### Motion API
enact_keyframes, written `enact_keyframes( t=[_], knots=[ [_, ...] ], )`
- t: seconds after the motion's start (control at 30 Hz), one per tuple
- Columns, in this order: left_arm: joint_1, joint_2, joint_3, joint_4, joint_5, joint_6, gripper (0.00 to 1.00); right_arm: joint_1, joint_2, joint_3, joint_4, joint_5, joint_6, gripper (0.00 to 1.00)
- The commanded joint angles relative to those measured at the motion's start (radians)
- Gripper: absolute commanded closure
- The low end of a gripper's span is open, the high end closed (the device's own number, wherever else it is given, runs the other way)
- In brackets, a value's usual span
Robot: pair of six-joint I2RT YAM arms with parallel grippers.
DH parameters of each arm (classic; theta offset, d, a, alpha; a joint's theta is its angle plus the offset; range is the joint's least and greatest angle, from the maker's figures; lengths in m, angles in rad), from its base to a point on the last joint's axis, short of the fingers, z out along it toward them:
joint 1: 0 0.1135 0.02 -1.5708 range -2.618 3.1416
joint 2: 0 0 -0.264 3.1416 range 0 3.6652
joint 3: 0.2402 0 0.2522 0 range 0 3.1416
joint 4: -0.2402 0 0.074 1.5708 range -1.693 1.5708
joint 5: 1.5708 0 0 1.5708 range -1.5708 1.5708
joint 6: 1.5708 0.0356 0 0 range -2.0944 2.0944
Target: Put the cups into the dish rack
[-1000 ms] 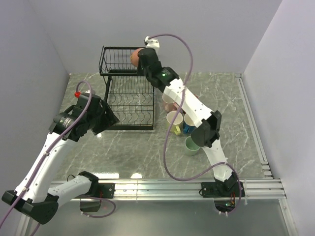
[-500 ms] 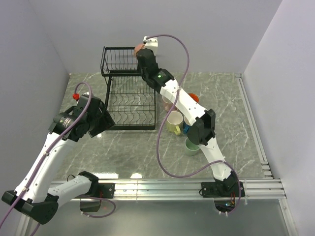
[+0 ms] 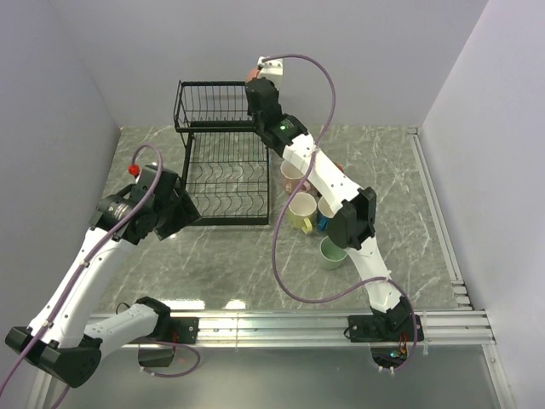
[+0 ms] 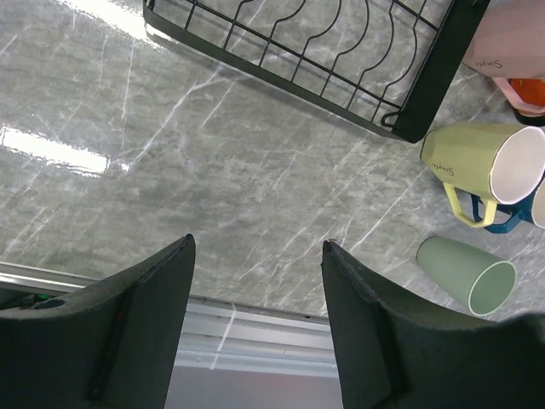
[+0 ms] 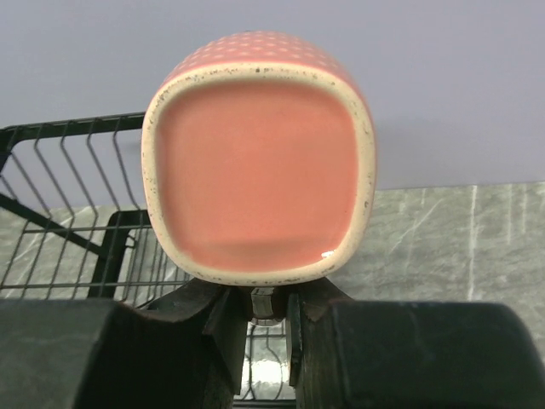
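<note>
My right gripper [image 3: 255, 83] is shut on the handle of a pink dotted cup [image 5: 255, 170] and holds it high, by the right end of the upper basket of the black wire dish rack [image 3: 223, 170]. The rack's wires [image 5: 60, 183] show below left of the cup. My left gripper [image 4: 257, 247] is open and empty, high over the table in front of the rack's near left corner [image 3: 179, 213]. On the table right of the rack lie another pink cup [image 3: 292, 176], a pale yellow cup [image 3: 301, 211], a blue cup [image 3: 326, 215] and a pale green cup [image 3: 332, 252]. An orange cup [image 4: 528, 89] peeks in.
The marble table [image 3: 230, 264] runs to an aluminium rail [image 3: 281, 325] at the near edge. Grey walls close in on the left, back and right. The right arm [image 3: 324, 183] stretches over the cluster of cups.
My right gripper has moved the pink cup right, from over the upper basket to its right end. My left arm has barely shifted.
</note>
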Motion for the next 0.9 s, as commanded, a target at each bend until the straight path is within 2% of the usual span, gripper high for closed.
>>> enact_keyframes(
  t=[0.0, 0.23, 0.6, 0.73, 0.8, 0.83, 0.87],
  knots=[
    [0.002, -0.032, -0.008, 0.008, -0.002, -0.024, 0.34, 0.008, -0.016, 0.031, 0.037, -0.014, 0.042, 1.00],
    [0.003, -0.083, -0.030, 0.001, -0.005, -0.053, 0.34, 0.042, -0.038, 0.003, 0.020, -0.035, 0.053, 1.00],
    [0.002, -0.150, -0.038, -0.044, -0.016, -0.069, 0.33, 0.062, -0.009, -0.043, -0.041, 0.142, 0.045, 1.00],
    [0.003, -0.185, -0.042, -0.058, -0.022, -0.081, 0.33, 0.062, 0.020, -0.009, -0.081, 0.141, 0.050, 1.00],
    [0.002, -0.195, -0.042, -0.061, -0.025, -0.085, 0.32, 0.063, 0.025, -0.017, -0.087, 0.133, 0.056, 0.76],
    [0.002, -0.198, -0.042, -0.064, -0.027, -0.089, 0.32, 0.065, 0.019, -0.038, -0.081, 0.129, 0.056, 0.67],
    [0.002, -0.198, -0.039, -0.067, -0.027, -0.089, 0.33, 0.066, 0.017, -0.046, -0.080, 0.126, 0.056, 0.51]
  ],
)
